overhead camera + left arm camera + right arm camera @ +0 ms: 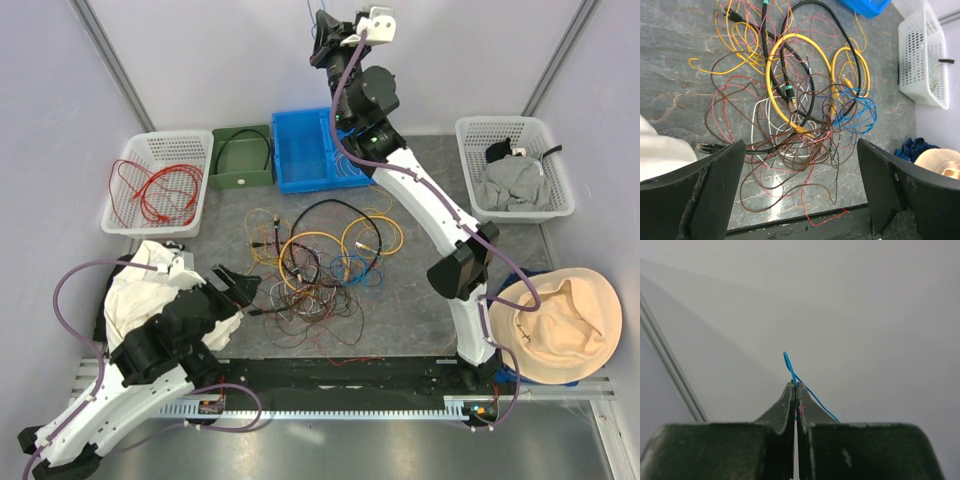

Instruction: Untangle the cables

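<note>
The cables (318, 262) lie as a knotted heap in the middle of the table: yellow-orange loops, a thicker black cable, and fine red, brown and blue strands. The heap fills the left wrist view (800, 95). My left gripper (236, 290) is open and empty, low at the heap's left edge, with brown and red strands lying on the table beyond its fingers (801, 150). My right gripper (322, 15) is raised high at the back. It is shut on a thin blue wire (788, 361) whose loop sticks out above its tips (795, 387).
A white basket (120, 205) with red wires stands at the left. A green bin (222, 180) with a black cable and a blue bin (282, 150) are behind the heap. A white basket (470, 160) holds grey cloth. A straw hat (556, 325) lies at right, a white cloth (135, 290) at left.
</note>
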